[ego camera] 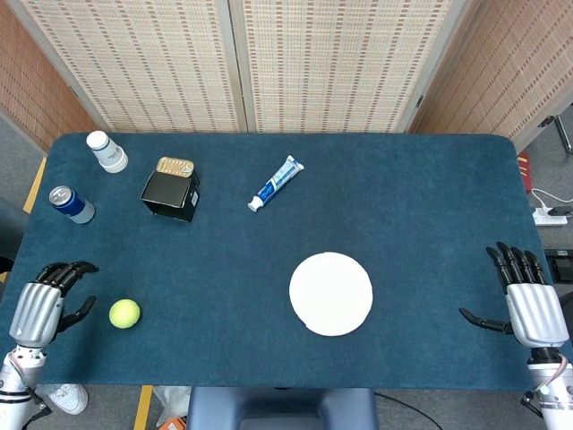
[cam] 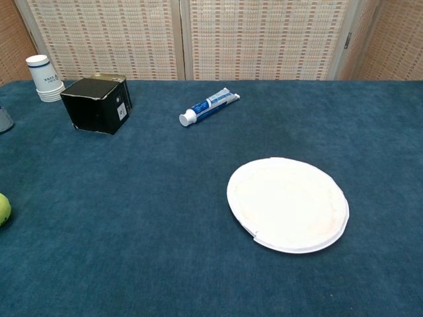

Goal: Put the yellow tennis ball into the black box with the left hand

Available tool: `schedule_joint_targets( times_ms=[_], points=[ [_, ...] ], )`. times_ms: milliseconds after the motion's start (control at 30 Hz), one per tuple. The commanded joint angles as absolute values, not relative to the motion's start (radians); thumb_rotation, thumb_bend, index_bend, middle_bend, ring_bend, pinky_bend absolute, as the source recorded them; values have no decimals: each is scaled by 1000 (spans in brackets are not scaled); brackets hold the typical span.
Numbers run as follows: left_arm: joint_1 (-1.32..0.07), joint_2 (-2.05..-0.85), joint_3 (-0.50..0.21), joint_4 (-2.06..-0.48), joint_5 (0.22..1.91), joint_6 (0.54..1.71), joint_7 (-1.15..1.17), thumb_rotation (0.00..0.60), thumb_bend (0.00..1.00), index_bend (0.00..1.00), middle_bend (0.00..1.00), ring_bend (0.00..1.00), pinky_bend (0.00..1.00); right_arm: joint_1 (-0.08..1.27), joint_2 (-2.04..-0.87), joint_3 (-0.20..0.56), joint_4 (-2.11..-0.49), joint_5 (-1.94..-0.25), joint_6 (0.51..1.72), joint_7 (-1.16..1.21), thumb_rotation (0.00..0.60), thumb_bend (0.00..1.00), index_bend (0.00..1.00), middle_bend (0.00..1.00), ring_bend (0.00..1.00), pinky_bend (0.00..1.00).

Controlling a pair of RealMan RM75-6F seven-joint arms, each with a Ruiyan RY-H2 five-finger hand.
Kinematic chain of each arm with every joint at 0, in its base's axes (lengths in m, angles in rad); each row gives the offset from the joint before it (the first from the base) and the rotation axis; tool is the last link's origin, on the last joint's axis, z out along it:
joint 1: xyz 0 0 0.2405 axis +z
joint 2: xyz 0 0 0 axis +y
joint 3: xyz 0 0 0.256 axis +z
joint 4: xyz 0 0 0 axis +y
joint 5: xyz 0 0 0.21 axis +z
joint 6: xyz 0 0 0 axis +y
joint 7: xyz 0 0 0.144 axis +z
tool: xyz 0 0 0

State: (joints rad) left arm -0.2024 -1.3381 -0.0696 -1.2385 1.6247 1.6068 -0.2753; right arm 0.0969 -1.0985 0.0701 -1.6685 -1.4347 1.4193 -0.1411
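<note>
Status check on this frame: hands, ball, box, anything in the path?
Left hand empty beside ball, not touching. Right hand open, idle. Box far-left, nothing between ball and it.

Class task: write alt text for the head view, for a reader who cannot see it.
A yellow tennis ball lies on a blue table beside the robot's empty left hand; the black box stands farther back. A white plate, toothpaste tube, two cans and white cups are also there; the right hand rests open.

One tennis ball (ego camera: 124,313), one black box (ego camera: 170,194), one toothpaste tube (ego camera: 275,184), one plate (ego camera: 330,293), two cans (ego camera: 71,204), one cup stack (ego camera: 106,151).
</note>
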Motion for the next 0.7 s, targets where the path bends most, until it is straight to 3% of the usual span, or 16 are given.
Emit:
schedule_joint_targets(
  times_ms=[33, 500, 633, 700],
  points=[
    [-203, -1335, -71, -1245, 1621, 1606, -268, 600, 281, 1000, 1000, 1000, 1000, 98, -1099, 69, -1669, -1435, 1417, -142, 521, 0, 50, 0, 0, 0],
    [-193, -1333, -7, -1267, 1641, 1552, -227, 600, 381, 1000, 1000, 1000, 1000, 98, -1096, 67, -1668, -1436, 1417, -137, 521, 0, 50, 0, 0, 0],
    [-161, -1406, 37, -1198, 1647, 1545, -214, 600, 584, 1000, 1000, 1000, 1000, 99, -1096, 65, -1667, -1439, 1415, -138, 521, 0, 50, 0, 0, 0],
    [-127, -1508, 49, -1089, 1645, 1576, -251, 600, 626, 1000, 1000, 1000, 1000, 101, -1096, 62, -1668, -1441, 1411, -142, 520, 0, 50, 0, 0, 0]
  ],
)
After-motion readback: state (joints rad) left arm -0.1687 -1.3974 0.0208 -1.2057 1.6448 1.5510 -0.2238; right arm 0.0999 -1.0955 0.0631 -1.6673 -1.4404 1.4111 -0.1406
